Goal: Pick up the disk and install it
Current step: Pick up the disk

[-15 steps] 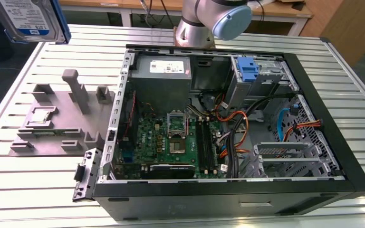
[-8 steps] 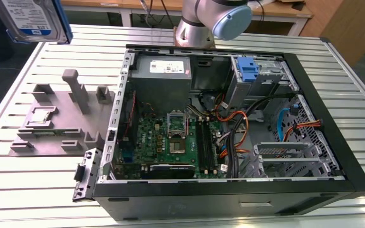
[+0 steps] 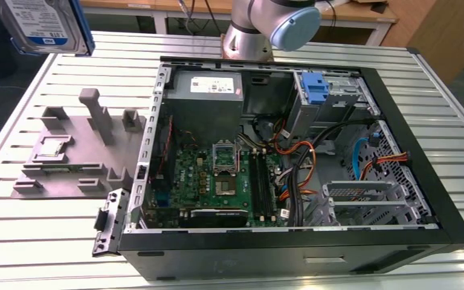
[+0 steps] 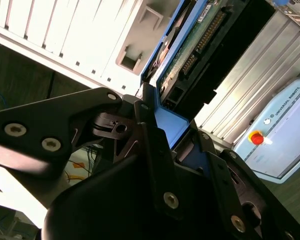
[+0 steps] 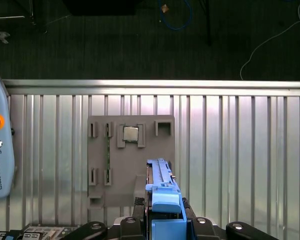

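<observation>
Jaws gripped the disk (image 3: 45,24), and we logged it aloft at the exterior view's left, well apart from the open computer case (image 3: 256,261): transfer step, we judged, needing careful squaring to a drive bay (image 3: 347,90).

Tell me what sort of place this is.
Probably a robotics lab bench for computer assembly: an open computer case sits on a slatted metal table beside a grey parts fixture, and the gripper holds the disk.

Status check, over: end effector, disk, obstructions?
End effector shut on disk. Disk aloft above grey fixture, outside open case. Cables crowd case interior near drive cage.
</observation>
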Controlling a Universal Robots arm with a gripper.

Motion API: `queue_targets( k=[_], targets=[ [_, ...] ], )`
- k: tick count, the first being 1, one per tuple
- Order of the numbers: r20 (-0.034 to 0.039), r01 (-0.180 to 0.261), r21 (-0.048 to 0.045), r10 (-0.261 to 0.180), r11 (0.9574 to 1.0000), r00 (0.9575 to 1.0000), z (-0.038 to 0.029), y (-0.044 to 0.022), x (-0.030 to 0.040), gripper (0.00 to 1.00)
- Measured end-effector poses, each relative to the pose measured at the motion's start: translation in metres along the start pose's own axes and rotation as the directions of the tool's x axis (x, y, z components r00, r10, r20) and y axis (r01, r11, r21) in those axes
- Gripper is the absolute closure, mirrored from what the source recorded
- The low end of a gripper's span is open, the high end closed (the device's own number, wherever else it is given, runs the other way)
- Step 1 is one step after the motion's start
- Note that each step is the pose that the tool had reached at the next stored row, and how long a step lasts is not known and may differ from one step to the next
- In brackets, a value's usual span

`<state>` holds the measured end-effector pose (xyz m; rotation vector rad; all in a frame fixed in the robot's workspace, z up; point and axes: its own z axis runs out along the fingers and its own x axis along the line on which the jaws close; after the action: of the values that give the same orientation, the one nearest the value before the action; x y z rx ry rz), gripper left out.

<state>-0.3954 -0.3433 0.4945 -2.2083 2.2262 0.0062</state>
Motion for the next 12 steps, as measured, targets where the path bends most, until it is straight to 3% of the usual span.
queue_targets(
  k=[12],
  targets=[
    [0.0,0.0,0.0,0.0,1.0,1.0,0.0,-0.0045,0.0,0.63]
  ],
)
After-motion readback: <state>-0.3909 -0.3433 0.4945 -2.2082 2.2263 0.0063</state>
